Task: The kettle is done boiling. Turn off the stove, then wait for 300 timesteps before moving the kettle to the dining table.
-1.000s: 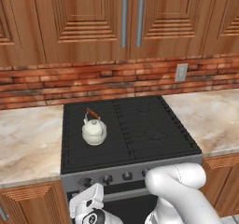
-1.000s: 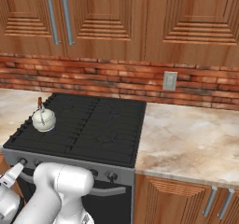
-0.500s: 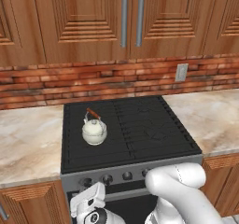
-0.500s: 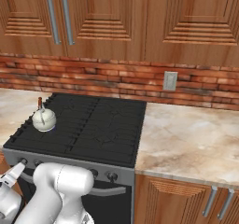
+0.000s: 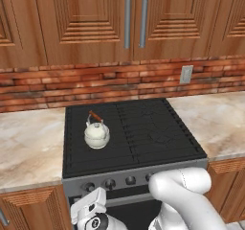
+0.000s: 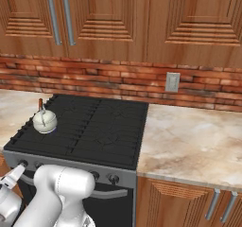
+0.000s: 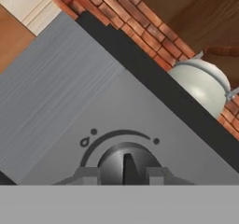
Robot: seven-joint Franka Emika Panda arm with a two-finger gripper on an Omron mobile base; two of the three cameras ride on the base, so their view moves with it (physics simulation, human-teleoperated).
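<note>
I am on the first step: turning off the black gas stove (image 5: 139, 128) with its cast-iron grates and grey front panel. In my hand view a round dark knob (image 7: 126, 164) with a raised ridge sits at 6 o'clock, right in front of my pincer (image 7: 123, 175), with a curved marking and a flame sign on the grey panel arching over it from 10 to 2 o'clock. My two fingertips (image 7: 86, 175) stand either side of the knob, parted roughly to its width; whether they already press on it I cannot tell.

I judge the next move calls for closing squarely on the ridge and twisting toward the off mark, then letting go and waiting before any lift.

The small squat cream-white round kettle (image 5: 96, 134) with a thin arched handle and reddish-brown wooden grip stands upright on the grates at about 9 o'clock of the cooktop, near the left edge. Its lid is on, so what it holds is hidden.
</note>
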